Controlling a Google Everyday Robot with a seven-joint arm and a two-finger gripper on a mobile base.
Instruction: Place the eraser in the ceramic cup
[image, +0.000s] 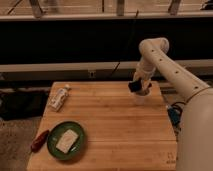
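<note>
One small black eraser (134, 86) is being let go by the gripper (139, 89), right over the white ceramic cup (140, 98) at the far right of the wooden table (110, 125). The jaws are opening so it drops inside.

A wooden table (110, 115) stands on grey floor (12, 145) before a dark wall (75, 42) crossed by pale rails (60, 66).
</note>
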